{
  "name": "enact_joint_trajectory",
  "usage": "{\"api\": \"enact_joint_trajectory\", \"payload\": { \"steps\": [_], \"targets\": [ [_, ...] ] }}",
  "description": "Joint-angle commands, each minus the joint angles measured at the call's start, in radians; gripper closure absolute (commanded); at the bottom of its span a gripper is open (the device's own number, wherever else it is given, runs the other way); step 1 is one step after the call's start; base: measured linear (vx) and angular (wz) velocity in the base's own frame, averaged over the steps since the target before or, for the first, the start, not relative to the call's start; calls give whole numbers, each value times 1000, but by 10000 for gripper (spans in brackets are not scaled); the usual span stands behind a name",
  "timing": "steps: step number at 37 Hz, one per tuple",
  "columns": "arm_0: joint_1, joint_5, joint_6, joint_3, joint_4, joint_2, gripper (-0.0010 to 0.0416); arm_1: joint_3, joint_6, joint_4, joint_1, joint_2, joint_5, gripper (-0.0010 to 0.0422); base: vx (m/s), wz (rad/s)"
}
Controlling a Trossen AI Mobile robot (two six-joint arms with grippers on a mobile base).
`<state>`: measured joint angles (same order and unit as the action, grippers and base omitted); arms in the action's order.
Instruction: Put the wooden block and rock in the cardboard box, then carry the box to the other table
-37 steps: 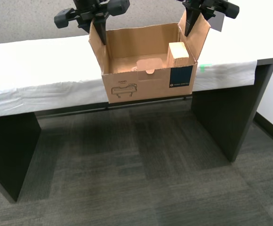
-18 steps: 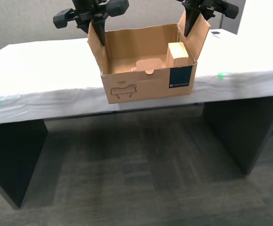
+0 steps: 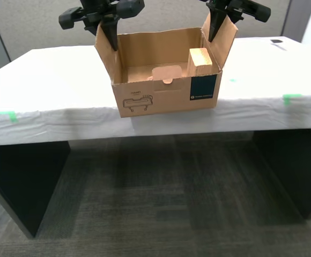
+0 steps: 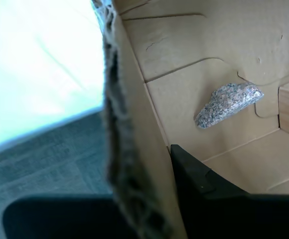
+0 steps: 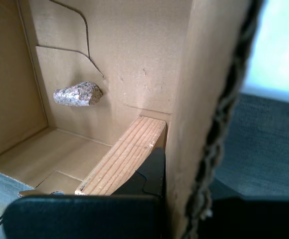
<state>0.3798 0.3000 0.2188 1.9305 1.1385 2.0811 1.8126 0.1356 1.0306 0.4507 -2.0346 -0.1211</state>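
Level carrying matters now: my first gripper (image 5: 184,199) and second gripper (image 4: 149,194), jaws clamped on opposite flaps of the cardboard box (image 3: 161,99), should lower together onto the tabletop (image 3: 48,80), keeping wooden block (image 3: 199,60) and rock (image 4: 226,103) from sliding.

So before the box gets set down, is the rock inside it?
Inside: the rock lies on the box floor, apart from the block.

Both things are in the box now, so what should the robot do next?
Probably lower the box onto the table and let go. The block and rock sit inside, both grippers clamp its side flaps, and the box already hangs at the table's near edge.
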Motion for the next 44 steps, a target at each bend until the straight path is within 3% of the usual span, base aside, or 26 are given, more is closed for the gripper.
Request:
{"api": "enact_joint_trajectory", "payload": {
  "steps": [1,8,17,44],
  "targets": [
    [2,21,11,2,-14,0,406,1,-24,-6,-1,1,-21,412,143,96],
    [2,21,16,2,-10,0,406,2,-25,-54,-2,1,-21,413,141,76],
    [2,21,27,2,-9,0,406,2,-67,-60,-3,1,-21,413,148,44],
    [3,21,40,2,-3,0,406,2,-66,-60,-5,-2,-20,413,145,-3]
  ]
}}
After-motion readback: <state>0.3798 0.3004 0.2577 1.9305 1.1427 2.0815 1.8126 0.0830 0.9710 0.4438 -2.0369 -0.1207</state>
